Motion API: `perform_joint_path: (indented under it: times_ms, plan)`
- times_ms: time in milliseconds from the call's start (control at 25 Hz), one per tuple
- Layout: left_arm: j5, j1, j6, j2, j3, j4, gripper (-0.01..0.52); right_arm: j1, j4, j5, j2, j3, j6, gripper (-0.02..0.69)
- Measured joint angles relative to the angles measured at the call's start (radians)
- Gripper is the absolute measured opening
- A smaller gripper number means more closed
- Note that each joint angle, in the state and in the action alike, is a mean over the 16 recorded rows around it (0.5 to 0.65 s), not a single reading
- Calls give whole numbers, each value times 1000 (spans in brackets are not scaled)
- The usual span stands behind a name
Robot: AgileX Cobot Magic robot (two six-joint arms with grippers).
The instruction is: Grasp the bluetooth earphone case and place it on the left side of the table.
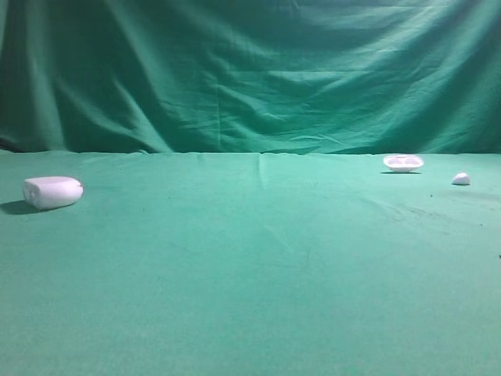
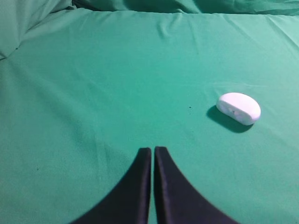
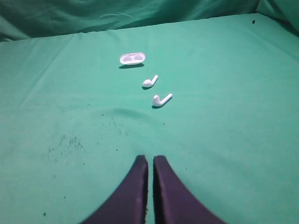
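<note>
The small white shiny plastic earphone case (image 1: 52,192), round like a pillow, is lying alone on the far left of the green cloth tabletop (image 1: 250,274). The left end effector (image 2: 152,154) is hanging near it with its black tips pressed together, holding nothing. The right end effector (image 3: 150,162) is pinched together too. Far to the right, a shallow white dish piece (image 3: 132,58) and two tiny white earbuds (image 3: 150,82) are lying near each other.
</note>
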Motion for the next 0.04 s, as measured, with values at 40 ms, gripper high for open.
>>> perform_joint_path:
  times_ms: [40]
  plan:
    - [0, 0, 0, 0, 0, 0, 0, 0, 0, 0, 0, 0, 0, 0]
